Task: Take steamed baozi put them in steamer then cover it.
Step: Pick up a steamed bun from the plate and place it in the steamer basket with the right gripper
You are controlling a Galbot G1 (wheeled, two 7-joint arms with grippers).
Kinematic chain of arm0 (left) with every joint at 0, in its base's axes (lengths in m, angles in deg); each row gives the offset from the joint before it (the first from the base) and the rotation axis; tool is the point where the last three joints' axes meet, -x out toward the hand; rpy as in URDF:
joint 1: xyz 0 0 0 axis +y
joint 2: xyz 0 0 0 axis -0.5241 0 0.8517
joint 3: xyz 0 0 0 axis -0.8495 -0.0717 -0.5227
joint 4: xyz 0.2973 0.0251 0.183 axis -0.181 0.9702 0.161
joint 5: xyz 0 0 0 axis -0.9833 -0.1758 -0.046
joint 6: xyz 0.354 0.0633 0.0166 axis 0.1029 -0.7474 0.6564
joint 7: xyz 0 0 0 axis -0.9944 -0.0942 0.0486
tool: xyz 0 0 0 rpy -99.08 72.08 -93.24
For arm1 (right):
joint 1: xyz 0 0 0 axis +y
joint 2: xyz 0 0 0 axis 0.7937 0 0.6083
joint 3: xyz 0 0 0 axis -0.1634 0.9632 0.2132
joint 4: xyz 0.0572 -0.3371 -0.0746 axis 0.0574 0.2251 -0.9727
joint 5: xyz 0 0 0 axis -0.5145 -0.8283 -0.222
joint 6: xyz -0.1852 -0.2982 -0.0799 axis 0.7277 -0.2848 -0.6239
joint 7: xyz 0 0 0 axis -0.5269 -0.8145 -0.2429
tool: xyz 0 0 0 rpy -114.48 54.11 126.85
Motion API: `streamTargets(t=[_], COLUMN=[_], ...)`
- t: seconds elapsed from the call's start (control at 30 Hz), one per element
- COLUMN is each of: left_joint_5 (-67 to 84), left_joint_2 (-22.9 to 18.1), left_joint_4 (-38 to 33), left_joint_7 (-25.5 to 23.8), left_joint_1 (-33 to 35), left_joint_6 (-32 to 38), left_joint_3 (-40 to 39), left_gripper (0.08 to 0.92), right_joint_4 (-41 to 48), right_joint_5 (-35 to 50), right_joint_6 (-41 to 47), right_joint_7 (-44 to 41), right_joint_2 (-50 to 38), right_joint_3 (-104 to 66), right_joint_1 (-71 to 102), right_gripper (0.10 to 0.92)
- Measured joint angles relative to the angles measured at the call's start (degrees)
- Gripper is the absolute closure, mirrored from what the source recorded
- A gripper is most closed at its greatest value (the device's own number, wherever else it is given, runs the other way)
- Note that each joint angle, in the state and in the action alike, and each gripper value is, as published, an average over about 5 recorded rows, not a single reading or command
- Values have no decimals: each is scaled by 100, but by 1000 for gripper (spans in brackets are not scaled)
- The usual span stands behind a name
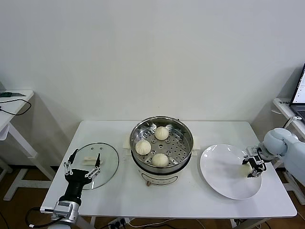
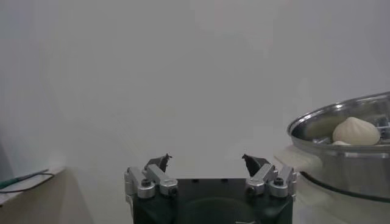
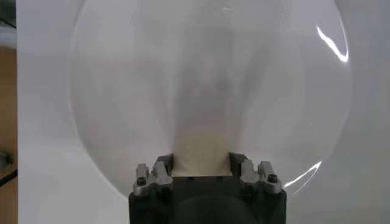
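Note:
The steamer (image 1: 187, 132) stands mid-table with three steamed baozi (image 1: 161, 133) on its perforated tray. A fourth baozi (image 3: 201, 151) lies on the white plate (image 1: 221, 174) at the right, and my right gripper (image 1: 252, 167) is shut on it, one finger on each side. The right wrist view has this baozi filling the space between the right gripper's (image 3: 201, 162) fingers. The glass cover (image 1: 108, 166) lies flat on the table to the left. My left gripper (image 1: 86, 154) hovers open over its white handle. In the left wrist view the left gripper (image 2: 207, 161) holds nothing, and the steamer (image 2: 326, 120) sits off to one side.
A white side table (image 1: 14, 102) with a cable stands far left. A laptop (image 1: 300, 93) sits on another surface at the far right. Cream handles stick out from the steamer's sides, and the table's front edge runs close to my left arm.

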Motion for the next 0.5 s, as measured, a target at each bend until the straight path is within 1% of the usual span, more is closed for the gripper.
streamTargets(t=[0.23,0.5], left_joint_5=[-16,1], left_joint_2=[-2,49], left_joint_4=[-37,-79], left_joint_7=[16,7], left_joint_1=[-17,-12], left_joint_6=[0,9], left_joint_3=[-57,-57], left_gripper=[177,177], right_joint_4=[-589,-1457], right_joint_5=[575,1480], right_joint_6=[326,972], right_joint_7=[-137,-259], right_joint_2=[-383,-632], right_joint_3=[717,2180], right_joint_1=[-856,-2578], right_gripper=[406,406])
